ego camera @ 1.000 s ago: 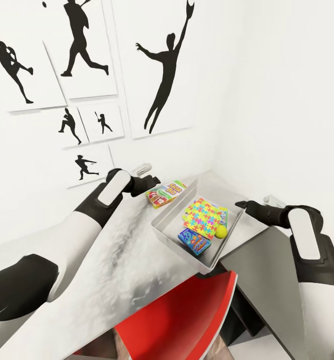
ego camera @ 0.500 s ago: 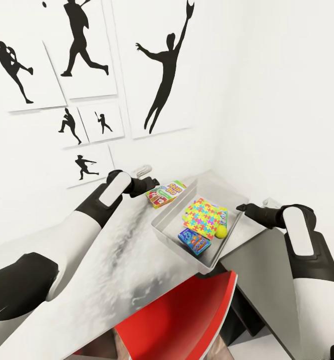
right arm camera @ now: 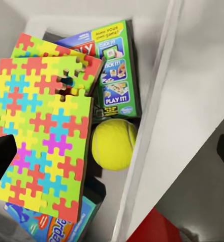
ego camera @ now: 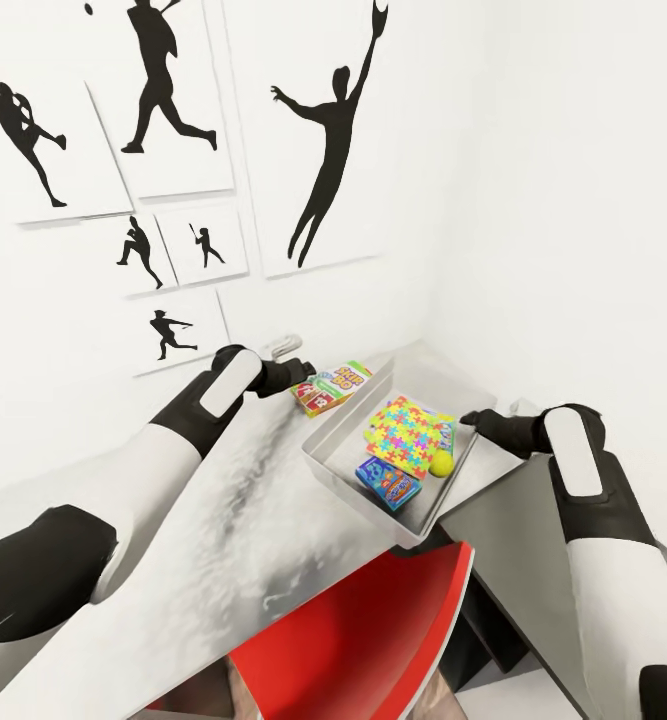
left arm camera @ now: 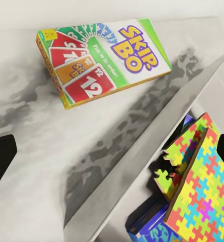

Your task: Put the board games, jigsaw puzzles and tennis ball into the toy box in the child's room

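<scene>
Since a second ago our right hand has neared the toy box; both hands spread. Puzzles, ball inside; Skip-Bo game remains on the worktop beside left hand.

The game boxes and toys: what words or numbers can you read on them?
"SKIP-BO": card game box on the table, outside the toy box.
"12": its red card picture.
"PLAY IT!": green game box inside the toy box.
Small print and the blue box: too blurred.
Puzzles, ball: no text.
</scene>
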